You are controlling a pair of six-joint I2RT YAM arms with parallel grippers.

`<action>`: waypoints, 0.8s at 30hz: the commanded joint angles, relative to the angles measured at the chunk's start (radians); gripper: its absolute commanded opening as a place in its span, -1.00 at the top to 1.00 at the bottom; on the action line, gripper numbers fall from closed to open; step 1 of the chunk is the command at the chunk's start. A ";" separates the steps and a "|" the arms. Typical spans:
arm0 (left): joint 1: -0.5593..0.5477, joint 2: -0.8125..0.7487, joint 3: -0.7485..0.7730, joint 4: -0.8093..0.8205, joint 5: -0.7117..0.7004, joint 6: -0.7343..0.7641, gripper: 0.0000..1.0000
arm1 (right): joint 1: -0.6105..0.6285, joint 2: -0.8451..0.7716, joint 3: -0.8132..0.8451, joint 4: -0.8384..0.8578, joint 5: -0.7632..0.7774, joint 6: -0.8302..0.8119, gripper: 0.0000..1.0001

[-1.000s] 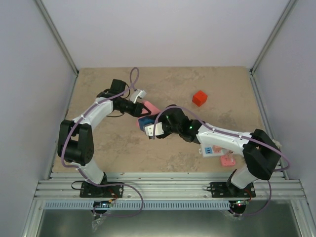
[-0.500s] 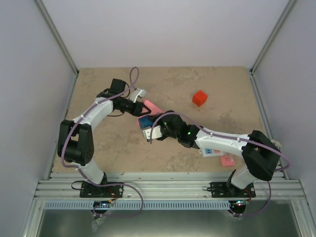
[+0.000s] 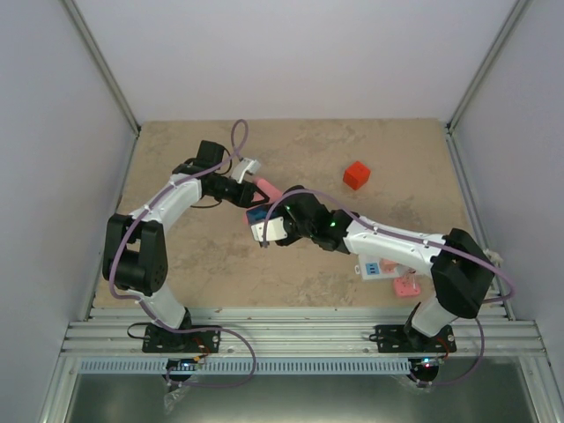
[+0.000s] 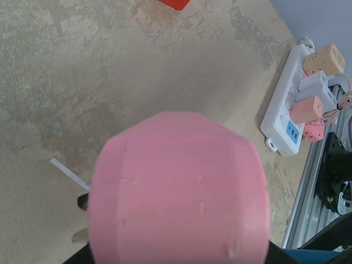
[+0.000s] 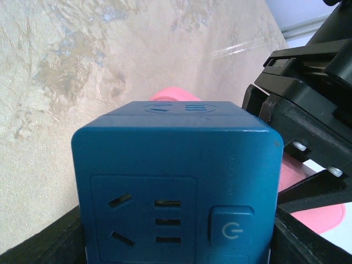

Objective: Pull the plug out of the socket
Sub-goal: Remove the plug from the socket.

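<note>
The white power strip (image 3: 381, 267) lies at the near right under my right forearm. In the left wrist view the strip (image 4: 280, 118) carries a tan cube plug (image 4: 324, 58), a white plug (image 4: 317, 88) and a pink plug (image 4: 305, 109). My left gripper (image 3: 254, 189) is shut on a pink block (image 3: 268, 189), which fills the left wrist view (image 4: 179, 192). My right gripper (image 3: 263, 229) is shut on a blue cube adaptor (image 3: 256, 215) with outlets and a power button (image 5: 176, 187). The pink block (image 5: 170, 94) sits right behind the cube. I cannot tell whether they are joined.
A red cube (image 3: 356, 174) sits at the far right of the table. A small pink piece (image 3: 407, 286) lies by the strip's near end. Grey walls close in the table on three sides, and a metal rail runs along the near edge.
My right gripper has hardly moved the blue cube. The left arm has hardly moved.
</note>
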 commanded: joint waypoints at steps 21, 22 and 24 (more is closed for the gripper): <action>0.047 0.001 0.005 0.074 -0.133 0.064 1.00 | -0.020 -0.147 -0.188 0.082 -0.023 -0.057 0.99; 0.047 0.000 0.005 0.074 -0.134 0.063 1.00 | -0.022 -0.147 -0.183 0.080 -0.024 -0.053 0.99; 0.047 0.000 0.005 0.074 -0.134 0.063 1.00 | -0.031 -0.151 -0.178 0.085 -0.021 -0.043 0.99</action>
